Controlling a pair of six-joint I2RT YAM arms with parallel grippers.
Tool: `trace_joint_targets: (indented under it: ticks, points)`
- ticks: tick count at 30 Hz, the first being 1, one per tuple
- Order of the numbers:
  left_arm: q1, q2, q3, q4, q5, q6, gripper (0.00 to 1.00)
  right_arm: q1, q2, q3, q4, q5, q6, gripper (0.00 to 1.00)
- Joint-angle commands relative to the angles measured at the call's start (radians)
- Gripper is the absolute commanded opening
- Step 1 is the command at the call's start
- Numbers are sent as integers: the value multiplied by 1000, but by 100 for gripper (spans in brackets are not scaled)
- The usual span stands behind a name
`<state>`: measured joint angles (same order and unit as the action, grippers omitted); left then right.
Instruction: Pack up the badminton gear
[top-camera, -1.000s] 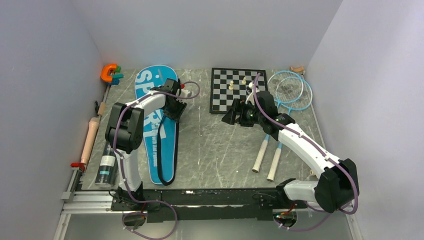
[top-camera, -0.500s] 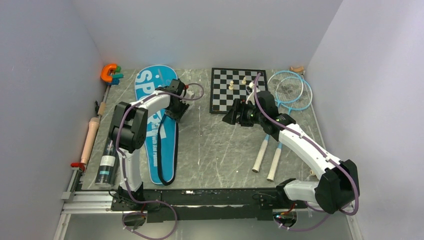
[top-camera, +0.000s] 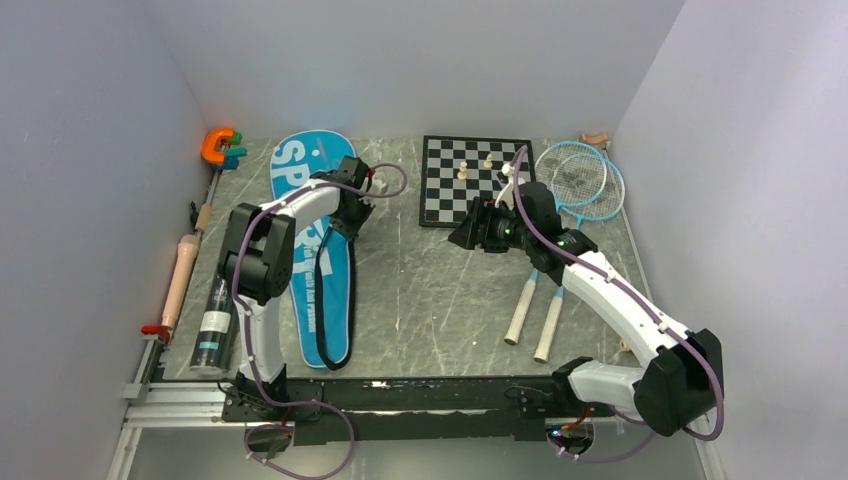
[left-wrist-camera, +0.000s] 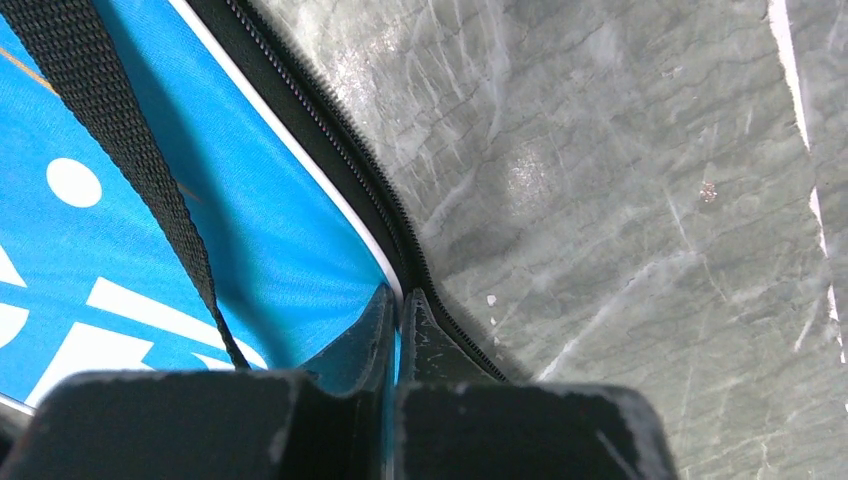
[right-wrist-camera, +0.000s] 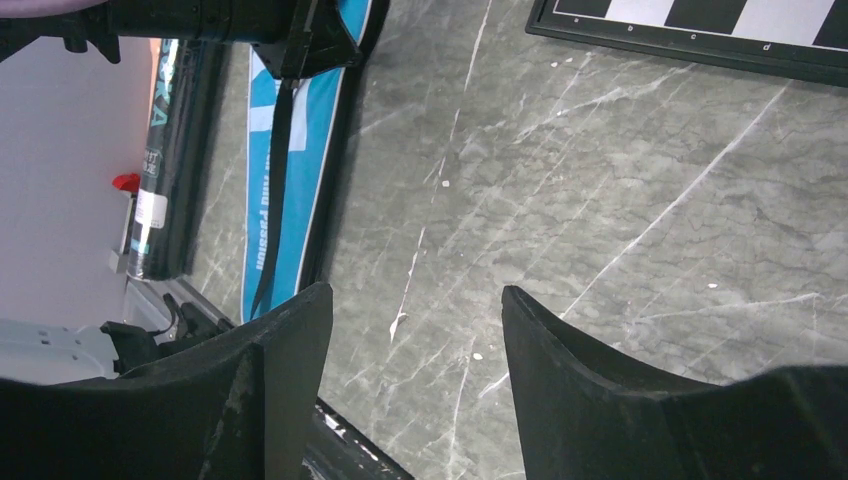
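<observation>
Two claws work here. The left gripper (left-wrist-camera: 398, 300) is pinched shut on the black zipper edge (left-wrist-camera: 335, 150) of the long blue "SPORT" racket bag (top-camera: 303, 300). The bag lies flat, wide rounded end beyond the claw, narrow end back toward the arm bases. The right gripper (right-wrist-camera: 415, 300) hangs open and empty above the grey marble-patterned table (top-camera: 430, 300), enclosed by pale walls (top-camera: 400, 60).
</observation>
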<state>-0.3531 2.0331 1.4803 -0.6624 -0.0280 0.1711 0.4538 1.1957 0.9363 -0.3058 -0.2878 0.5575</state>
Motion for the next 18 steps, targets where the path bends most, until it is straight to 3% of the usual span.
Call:
trace_joint_targets:
  ticks: [1, 9, 18]
  points:
    - [-4, -42, 26, -45, 101, -10, 0, -3, -27, 2, 9, 12, -8, 66]
    - [-4, -252, 123, -180, 333, -38, 0, 0, 34, 50, 31, -23, 1, 69]
    - [5, -397, 23, -188, 456, -57, 0, 101, 237, 166, 131, -49, 42, 78]
